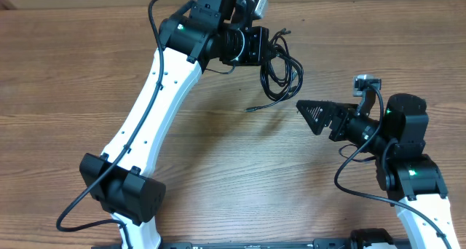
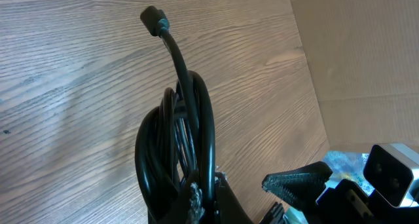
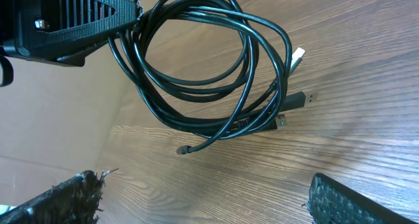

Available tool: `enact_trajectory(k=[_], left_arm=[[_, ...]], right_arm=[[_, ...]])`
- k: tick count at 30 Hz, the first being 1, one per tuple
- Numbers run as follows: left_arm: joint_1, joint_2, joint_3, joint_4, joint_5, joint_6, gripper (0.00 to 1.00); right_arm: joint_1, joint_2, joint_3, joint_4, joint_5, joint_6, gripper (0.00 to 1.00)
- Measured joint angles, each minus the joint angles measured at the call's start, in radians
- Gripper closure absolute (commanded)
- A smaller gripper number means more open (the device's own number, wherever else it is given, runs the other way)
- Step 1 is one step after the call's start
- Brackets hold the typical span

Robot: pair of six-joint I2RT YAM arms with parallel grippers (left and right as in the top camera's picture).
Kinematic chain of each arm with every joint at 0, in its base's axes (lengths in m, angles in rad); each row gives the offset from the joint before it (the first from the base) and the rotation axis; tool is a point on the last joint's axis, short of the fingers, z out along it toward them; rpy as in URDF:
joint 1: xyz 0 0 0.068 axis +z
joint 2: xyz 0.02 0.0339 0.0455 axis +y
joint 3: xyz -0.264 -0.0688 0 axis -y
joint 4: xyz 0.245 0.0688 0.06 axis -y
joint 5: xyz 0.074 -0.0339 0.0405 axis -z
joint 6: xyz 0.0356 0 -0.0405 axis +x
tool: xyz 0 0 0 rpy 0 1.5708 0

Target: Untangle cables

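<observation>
A bundle of thin black cables [image 1: 281, 73] hangs in loose loops from my left gripper [image 1: 267, 49], which is shut on the top of the coil at the far middle of the table. In the left wrist view the cables [image 2: 186, 132] rise out of the shut jaws [image 2: 207, 203], with one black plug end [image 2: 154, 19] sticking up. The right wrist view shows the loops [image 3: 216, 73] with silver-tipped plugs [image 3: 298, 54] and a loose tail [image 3: 185, 149]. My right gripper [image 1: 309, 115] stands open just right of and below the bundle, apart from it [image 3: 206, 188].
The wooden table [image 1: 218, 154] spreads under both arms. The left arm [image 1: 156, 96] crosses the left half diagonally. The right arm's base [image 1: 408, 169] sits at the near right. A tan cardboard wall [image 2: 366, 47] stands behind the table.
</observation>
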Motion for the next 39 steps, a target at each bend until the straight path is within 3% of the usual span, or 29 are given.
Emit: enact_trajectory(k=[39], left_arm=[[0.0, 0.0, 0.0, 0.003, -0.072, 0.003, 0.96]], right_arm=[[0.0, 0.0, 0.0, 0.0, 0.0, 0.003, 0.0]])
